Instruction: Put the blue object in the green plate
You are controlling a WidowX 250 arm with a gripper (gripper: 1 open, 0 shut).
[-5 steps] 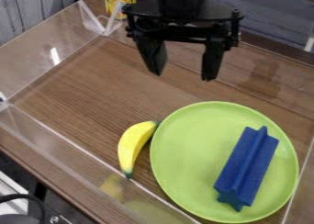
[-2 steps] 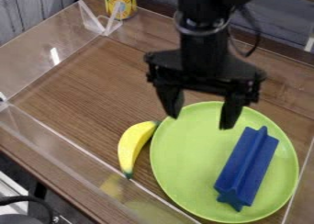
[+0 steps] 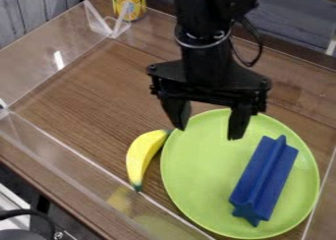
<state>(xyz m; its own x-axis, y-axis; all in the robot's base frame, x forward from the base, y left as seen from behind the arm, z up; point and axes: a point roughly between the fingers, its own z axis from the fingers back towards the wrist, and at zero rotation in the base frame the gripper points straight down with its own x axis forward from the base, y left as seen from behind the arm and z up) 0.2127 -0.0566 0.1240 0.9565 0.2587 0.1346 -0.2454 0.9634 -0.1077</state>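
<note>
The blue object [image 3: 264, 178] is a long dark-blue block with a ridge, lying flat on the right half of the green plate [image 3: 197, 175]. That lime-green plate rests at the front right of the wooden table. My gripper [image 3: 206, 122] hangs open over the plate's upper left rim, up and to the left of the block. Its two black fingers [image 3: 174, 113] point down with nothing between them.
A yellow banana [image 3: 141, 155] lies just left of the plate, touching its edge. A yellow can [image 3: 128, 2] stands at the back. Clear plastic walls [image 3: 53, 146] fence the table on the left and front sides.
The arm came forward and down from the back of the table to above the plate, then shifted slightly left. The jaws stayed open. Block, plate and banana have not moved.
</note>
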